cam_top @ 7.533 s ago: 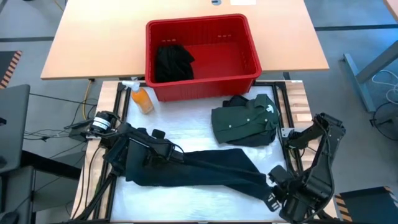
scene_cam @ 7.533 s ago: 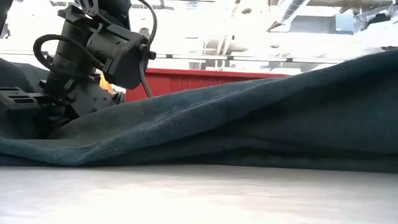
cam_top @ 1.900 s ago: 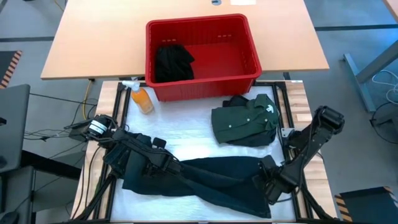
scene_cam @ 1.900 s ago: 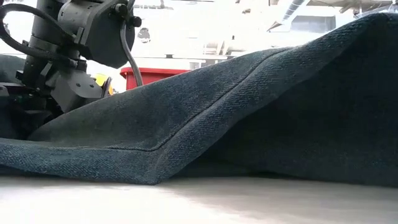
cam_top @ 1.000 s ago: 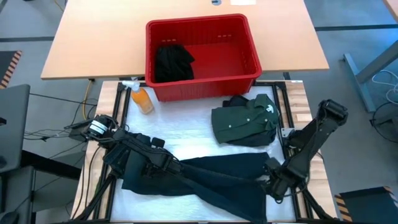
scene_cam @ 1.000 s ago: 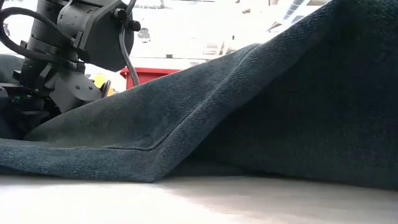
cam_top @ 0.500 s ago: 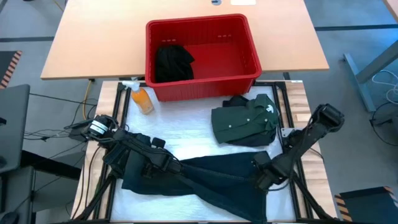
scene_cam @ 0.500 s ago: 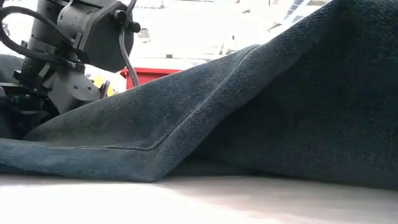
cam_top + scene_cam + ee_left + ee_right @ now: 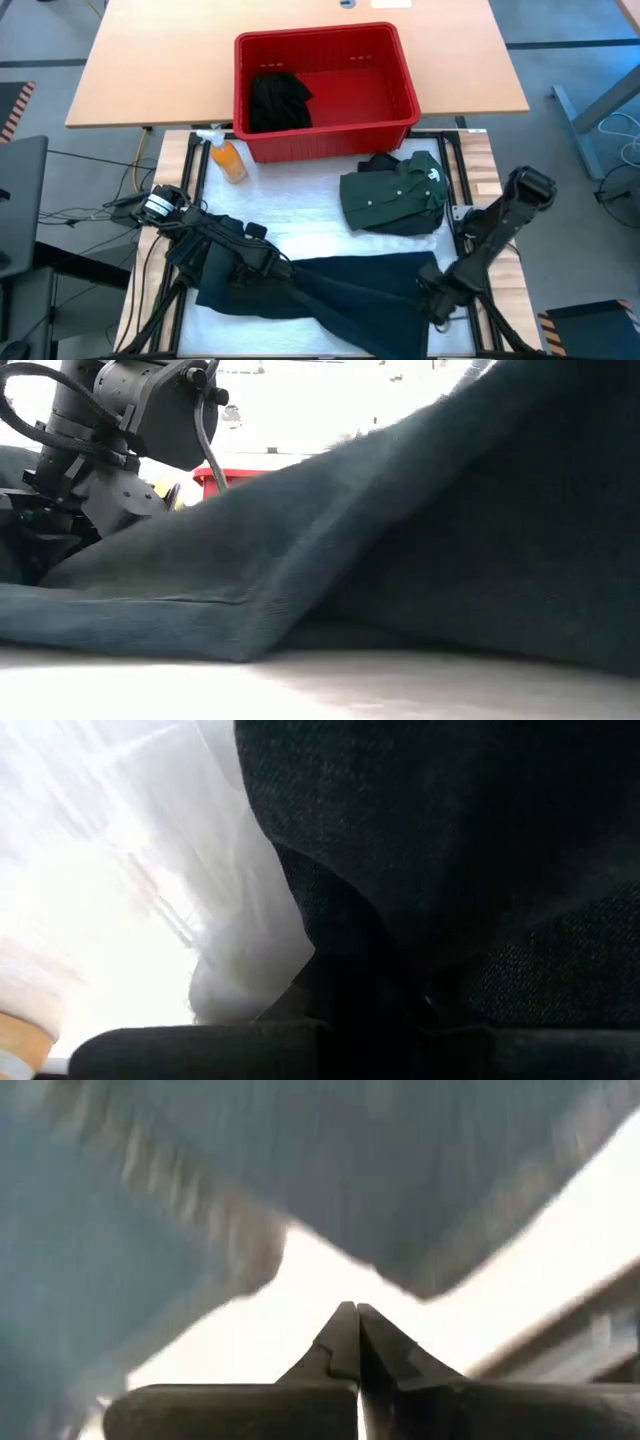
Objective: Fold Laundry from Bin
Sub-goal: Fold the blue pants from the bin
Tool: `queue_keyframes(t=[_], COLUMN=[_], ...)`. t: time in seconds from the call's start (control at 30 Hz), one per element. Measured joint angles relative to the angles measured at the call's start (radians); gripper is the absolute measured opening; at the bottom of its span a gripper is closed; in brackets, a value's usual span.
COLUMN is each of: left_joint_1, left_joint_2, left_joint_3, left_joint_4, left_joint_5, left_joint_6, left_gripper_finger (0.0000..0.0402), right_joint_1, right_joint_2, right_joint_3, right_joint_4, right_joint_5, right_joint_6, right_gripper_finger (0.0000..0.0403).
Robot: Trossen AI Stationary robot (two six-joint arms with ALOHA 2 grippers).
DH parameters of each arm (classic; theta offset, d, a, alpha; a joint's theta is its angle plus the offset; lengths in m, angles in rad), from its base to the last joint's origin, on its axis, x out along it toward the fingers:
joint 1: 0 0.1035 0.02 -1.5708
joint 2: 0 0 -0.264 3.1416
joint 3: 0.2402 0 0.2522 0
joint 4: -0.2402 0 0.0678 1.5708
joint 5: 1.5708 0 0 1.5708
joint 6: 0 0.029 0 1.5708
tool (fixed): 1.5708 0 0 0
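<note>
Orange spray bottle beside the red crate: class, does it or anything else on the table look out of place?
The small orange spray bottle stands upright by the red plastic crate, odd among laundry. The dark green collared shirt sits folded; the dark garment lies unfolded.

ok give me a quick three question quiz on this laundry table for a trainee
1. True or false: a black garment lies inside the red bin.
2. The folded green shirt lies: A inside the bin; B between the bin and the dark garment; C under the left arm.
3. Fill in: the right pincer is ___, with nothing between its fingers.
Key: 1 true; 2 B; 3 shut.
</note>
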Motion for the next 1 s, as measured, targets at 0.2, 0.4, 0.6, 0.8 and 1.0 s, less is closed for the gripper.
queue_keyframes(t=[0.2, 0.4, 0.6, 0.8, 1.0], left_joint_1=[-0.001, -0.001, 0.003, 0.003, 0.004], left_joint_2=[0.0, 0.0, -0.002, -0.002, -0.002], left_joint_3=[0.0, 0.0, 0.0, 0.0, 0.0], left_joint_4=[0.017, 0.024, 0.048, 0.05, 0.049], left_joint_5=[-0.008, -0.012, -0.025, -0.028, -0.019], left_joint_6=[0.001, 0.012, 0.005, 0.013, 0.003], left_gripper_finger=[0.0013, 0.0013, 0.0013, 0.0013, 0.0013], right_joint_1=[0.07, 0.153, 0.158, 0.137, 0.126], right_joint_2=[-0.023, -0.036, 0.031, 0.098, 0.203], right_joint_3=[0.142, 0.24, 0.186, 0.136, 0.123], right_joint_4=[-0.145, -0.14, -0.062, 0.011, 0.083], right_joint_5=[-0.013, 0.241, 0.268, 0.265, 0.258], right_joint_6=[0.107, 0.267, 0.317, 0.315, 0.297], right_gripper_finger=[0.0028, 0.0079, 0.0156, 0.0232, 0.025])
